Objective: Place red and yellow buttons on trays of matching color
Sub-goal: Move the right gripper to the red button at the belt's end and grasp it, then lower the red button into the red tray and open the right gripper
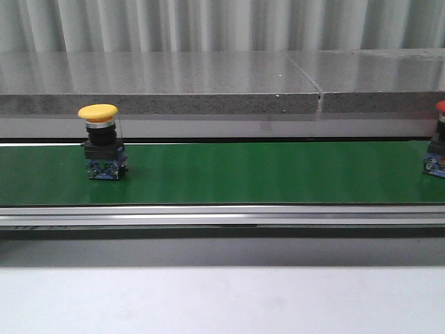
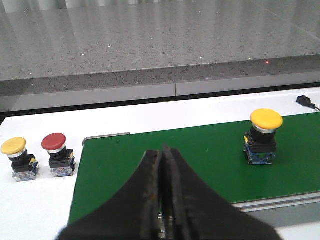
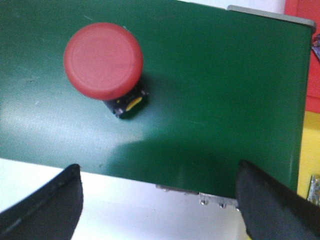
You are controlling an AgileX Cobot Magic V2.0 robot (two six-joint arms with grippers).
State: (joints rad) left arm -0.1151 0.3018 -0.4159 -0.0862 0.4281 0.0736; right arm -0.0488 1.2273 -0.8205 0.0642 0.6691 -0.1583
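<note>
On green belt (image 1: pixel 243 174) | yellow btn (image 1: pixel 102 142) upright | red btn (image 3: pixel 104 62) domed cap

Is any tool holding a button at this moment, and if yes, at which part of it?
Nothing is held. The left tool is shut with nothing between its fingers, and the right tool is open above the belt, apart from the red button.

On my left wrist camera I see the left gripper (image 2: pixel 161 200) as two black fingers (image 2: pixel 135 200), broad at the base and narrowing to thin tips, with worn, brownish marks along their inner edges. On my right wrist camera the right gripper (image 3: pixel 160 200) shows only two black, smooth, matte fingers (image 3: pixel 47 205), wedge-shaped, at the corners of the picture.
</note>
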